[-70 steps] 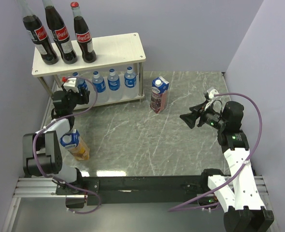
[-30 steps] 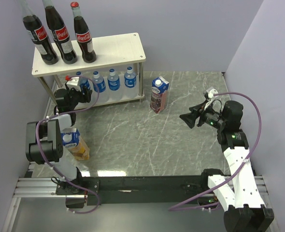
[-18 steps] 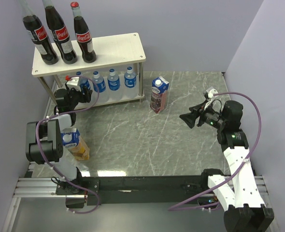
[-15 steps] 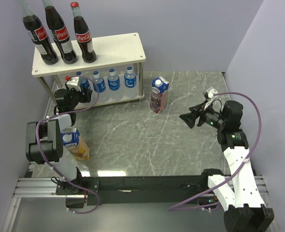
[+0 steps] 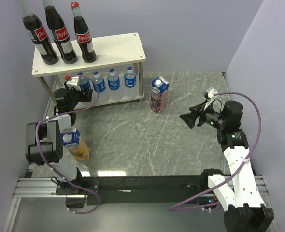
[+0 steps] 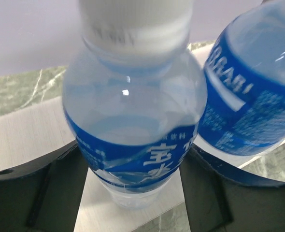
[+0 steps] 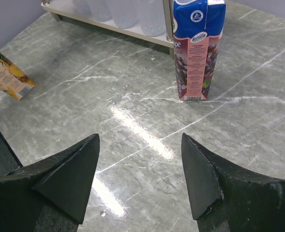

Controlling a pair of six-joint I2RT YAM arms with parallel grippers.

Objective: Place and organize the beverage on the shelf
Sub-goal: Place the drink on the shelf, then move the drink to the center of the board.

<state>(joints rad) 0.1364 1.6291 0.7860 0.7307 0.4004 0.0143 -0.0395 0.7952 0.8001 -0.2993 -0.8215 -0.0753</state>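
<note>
Top external: nearest the arm bases, the yellow carton (image 5: 76, 145) stands upright on the table (image 5: 133, 140), partly overlapped by the left arm. It is well short of the shelf (image 5: 118, 48).

Right gripper (image 5: 188, 118) hangs over the right half of the table. Right wrist view shows its fingers (image 7: 70, 179) spread wide with nothing between them. It is aimed toward the purple carton (image 7: 196, 48), which is well apart from it.

The purple carton stands upright on the table, just beside the shelf's right end.

Left gripper (image 5: 82, 91) is at the left end of the lower tier. Left wrist view shows its dark fingers (image 6: 36, 198) lying against both sides of the leftmost water bottle (image 6: 133, 121), letting go of it low on the body. The bottle is upright, its base on the whitish board.

Three more water bottles (image 5: 113, 79) stand in a row to its right on the same tier, the nearest just beside it.

Farthest back, three cola bottles (image 5: 58, 34) stand upright at the left end of the top board. The right half of that board is bare.
</note>
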